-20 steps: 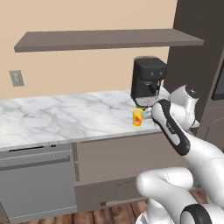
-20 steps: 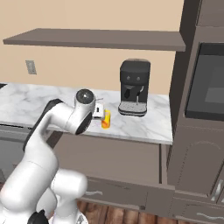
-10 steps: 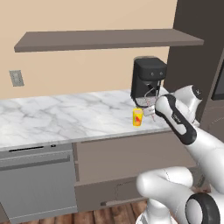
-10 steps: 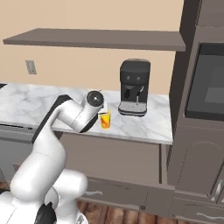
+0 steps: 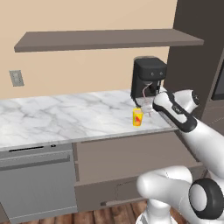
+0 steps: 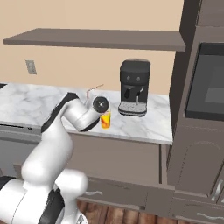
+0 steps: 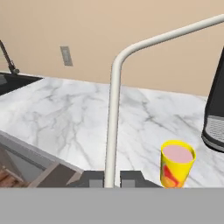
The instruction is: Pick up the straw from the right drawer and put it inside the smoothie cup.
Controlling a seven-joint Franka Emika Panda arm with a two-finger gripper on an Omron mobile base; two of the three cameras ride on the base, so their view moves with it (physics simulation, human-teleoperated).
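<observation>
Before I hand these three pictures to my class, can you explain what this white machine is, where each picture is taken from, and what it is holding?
The white machine is a robot arm on a base that can drive, working in a computer-drawn kitchen. Two pictures come from cameras on the base, behind the arm to its left and right, looking over the marble counter. The third comes from a camera on the hand, looking along the gripper.

On the counter stand a black coffee machine and a small yellow cup with a pink drink in it.

The gripper is shut on a thin straw with a bent top. In the hand picture the straw rises upright from between the two dark fingertips, beside the cup and not yet in it. Below the counter, the wide brown drawer stands open.
</observation>
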